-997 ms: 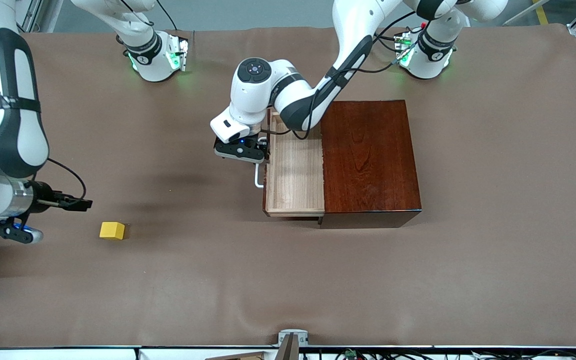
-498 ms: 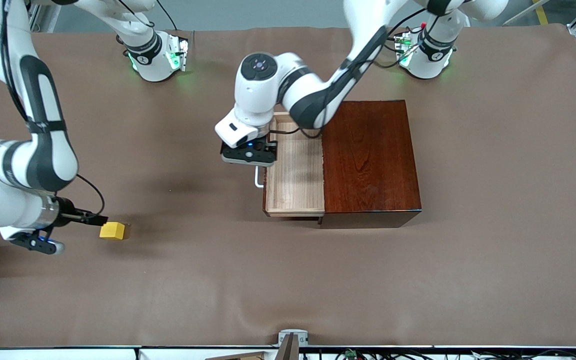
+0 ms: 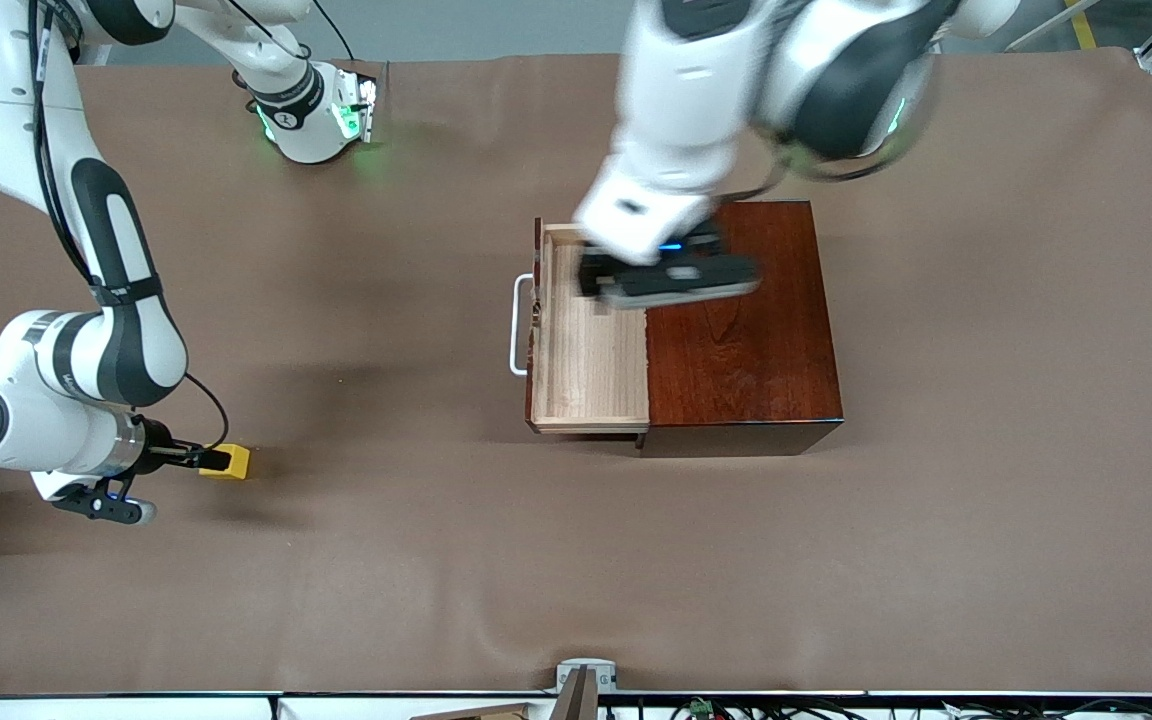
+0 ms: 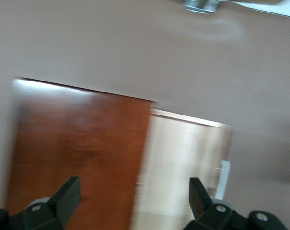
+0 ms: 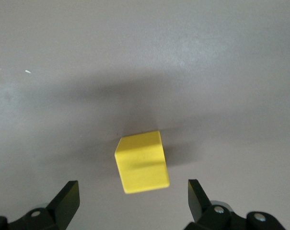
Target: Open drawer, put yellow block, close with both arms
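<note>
The drawer (image 3: 586, 350) stands pulled out of the dark mahogany box (image 3: 741, 320), its light-wood tray empty and its white handle (image 3: 515, 325) free. My left gripper (image 3: 669, 283) is open and empty, up in the air over the seam between tray and box. The left wrist view shows the box (image 4: 77, 153), the tray (image 4: 183, 163) and the handle (image 4: 225, 177) below my left gripper (image 4: 133, 201). The yellow block (image 3: 233, 461) lies on the table toward the right arm's end. My right gripper (image 3: 204, 458) is open, low, right at the block. In the right wrist view the block (image 5: 142, 162) lies just ahead of my right gripper (image 5: 133, 203), untouched.
A brown cloth (image 3: 536, 560) covers the whole table. The two green-lit arm bases (image 3: 311, 115) stand along the edge farthest from the front camera. A small metal fitting (image 3: 584, 675) sits at the nearest edge.
My left gripper has left the drawer handle, risen and swung over the tray and box. My right gripper has come down and moved up to the yellow block.
</note>
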`<state>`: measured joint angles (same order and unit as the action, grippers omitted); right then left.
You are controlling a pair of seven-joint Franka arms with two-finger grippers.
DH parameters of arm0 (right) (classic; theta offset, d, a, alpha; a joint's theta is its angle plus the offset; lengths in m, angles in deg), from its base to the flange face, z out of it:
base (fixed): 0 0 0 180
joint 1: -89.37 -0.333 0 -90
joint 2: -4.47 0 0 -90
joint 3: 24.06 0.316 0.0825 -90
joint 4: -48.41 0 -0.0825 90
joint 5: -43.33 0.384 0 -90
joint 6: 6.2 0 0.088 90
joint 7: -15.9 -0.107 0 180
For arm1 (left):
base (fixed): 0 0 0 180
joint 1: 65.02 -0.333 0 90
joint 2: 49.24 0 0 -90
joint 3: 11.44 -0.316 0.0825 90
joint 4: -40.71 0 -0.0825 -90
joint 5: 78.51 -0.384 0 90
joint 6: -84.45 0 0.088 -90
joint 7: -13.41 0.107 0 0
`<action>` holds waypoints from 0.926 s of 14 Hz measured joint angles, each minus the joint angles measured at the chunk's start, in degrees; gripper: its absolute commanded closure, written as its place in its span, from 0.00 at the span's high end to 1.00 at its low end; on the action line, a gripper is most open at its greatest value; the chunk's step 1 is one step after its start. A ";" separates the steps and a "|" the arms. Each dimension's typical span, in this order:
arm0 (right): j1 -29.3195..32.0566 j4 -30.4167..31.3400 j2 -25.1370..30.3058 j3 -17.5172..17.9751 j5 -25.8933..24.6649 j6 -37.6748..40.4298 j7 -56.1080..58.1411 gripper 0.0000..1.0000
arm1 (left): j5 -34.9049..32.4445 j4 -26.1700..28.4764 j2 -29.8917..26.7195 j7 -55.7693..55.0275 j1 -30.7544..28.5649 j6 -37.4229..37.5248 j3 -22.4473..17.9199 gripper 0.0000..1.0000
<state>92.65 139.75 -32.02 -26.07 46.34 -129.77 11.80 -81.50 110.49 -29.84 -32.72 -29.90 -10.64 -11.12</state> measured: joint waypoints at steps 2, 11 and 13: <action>0.02 2.10 -0.69 -0.06 0.00 -5.22 1.56 1.00 | 0.06 0.46 -4.00 9.54 -6.32 6.44 0.00 1.00; -0.25 8.37 -1.81 0.13 0.00 -13.65 2.38 0.31 | 2.15 8.66 -11.67 42.79 -31.26 12.02 0.03 1.00; -0.25 8.37 -1.81 0.13 0.00 -13.65 2.42 0.07 | 2.24 8.88 -11.69 43.47 -32.86 12.01 0.05 1.00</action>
<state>92.41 148.12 -33.83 -25.94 46.33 -143.42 14.22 -79.26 119.37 -41.52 10.75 -62.76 1.36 -11.07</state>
